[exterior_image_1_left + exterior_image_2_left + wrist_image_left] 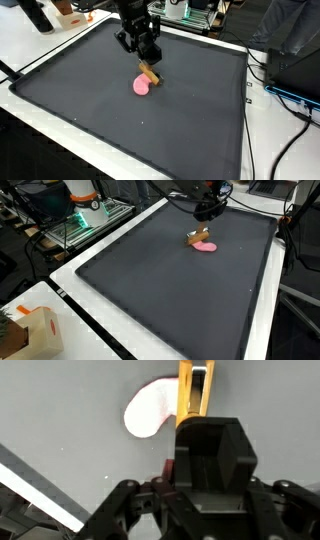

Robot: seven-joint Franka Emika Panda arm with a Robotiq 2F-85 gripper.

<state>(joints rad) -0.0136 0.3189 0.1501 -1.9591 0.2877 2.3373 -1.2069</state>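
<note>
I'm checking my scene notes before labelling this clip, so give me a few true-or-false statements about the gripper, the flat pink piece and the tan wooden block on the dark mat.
1. The flat pink rounded piece lies on the dark grey mat. True.
2. The tan wooden block lies far from the pink piece, at the opposite edge of the mat. False: it lies right next to the pink piece.
3. The black gripper is directly above the wooden block. True.
4. The pink piece hangs lifted in the gripper. False: it lies flat on the mat, beside the gripper.
5. The brown cardboard box stands in the middle of the mat. False: it stands off the mat, in a corner of an exterior view.
</note>
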